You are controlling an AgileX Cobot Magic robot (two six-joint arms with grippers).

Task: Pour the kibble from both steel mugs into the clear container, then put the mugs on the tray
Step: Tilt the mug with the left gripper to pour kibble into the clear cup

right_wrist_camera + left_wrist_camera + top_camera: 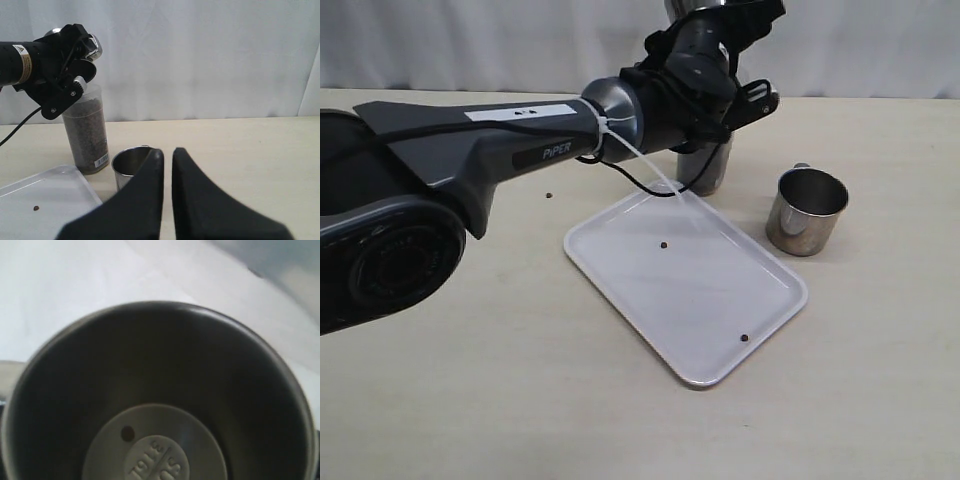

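My left gripper (718,35) is raised over the clear container (708,165), shut on a steel mug (160,365) that is tipped on its side. That mug's dark inside fills the left wrist view, with one kibble pellet (128,433) on its bottom. The clear container (87,130) is nearly full of brown kibble. The other steel mug (806,210) stands upright on the table, right of the white tray (620,255). My right gripper (167,152) is shut with nothing in it, a short way from that mug (127,167), and is out of the exterior view.
The left arm (470,150) stretches high across the table's left side to the container. Two stray pellets (664,244) lie on the tray and one (549,195) on the table to its left. A white curtain closes off the back.
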